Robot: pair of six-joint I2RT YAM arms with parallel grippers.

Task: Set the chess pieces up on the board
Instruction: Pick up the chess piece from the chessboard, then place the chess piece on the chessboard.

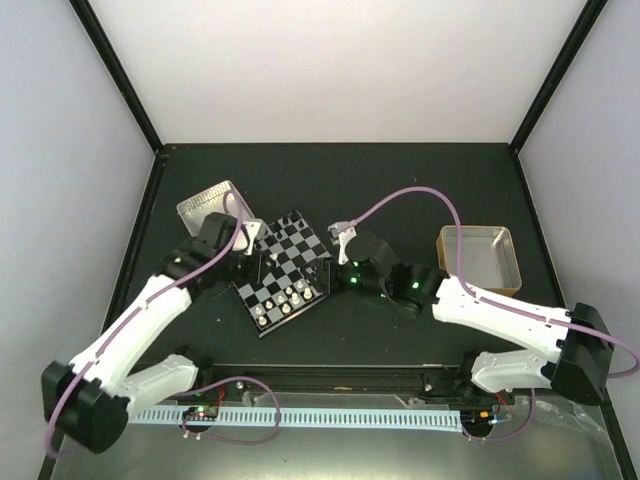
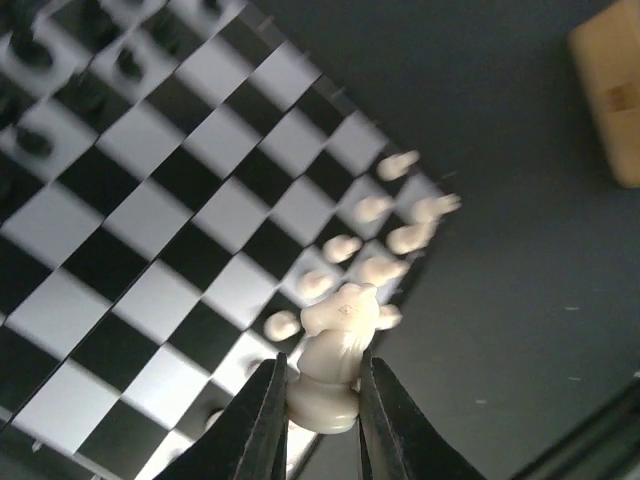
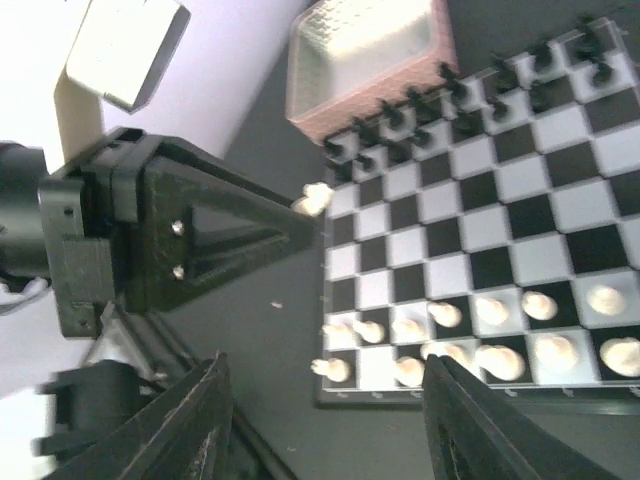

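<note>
The board [image 1: 283, 255] lies tilted between my two arms. Tiny black pieces [image 1: 290, 222] line its far edge. Several cream-white chess pieces [image 1: 290, 297] stand in two rows along its near edge. My left gripper [image 2: 322, 410] is shut on a white knight [image 2: 335, 360], held by its base above the middle of the board, toward its left side. In the right wrist view the same knight [image 3: 315, 198] shows at the tip of the left gripper's fingers [image 3: 230, 235], off the board's [image 3: 500, 215] left edge. My right gripper [image 3: 322, 365] hangs open above the white rows [image 3: 480, 330], holding nothing.
A silver metal tray [image 1: 212, 205] sits behind the board at the left, partly under my left arm. A gold-rimmed tray [image 1: 480, 258] stands at the right. Dark tabletop [image 1: 400, 180] surrounds the board. The walls of the enclosure close in on three sides.
</note>
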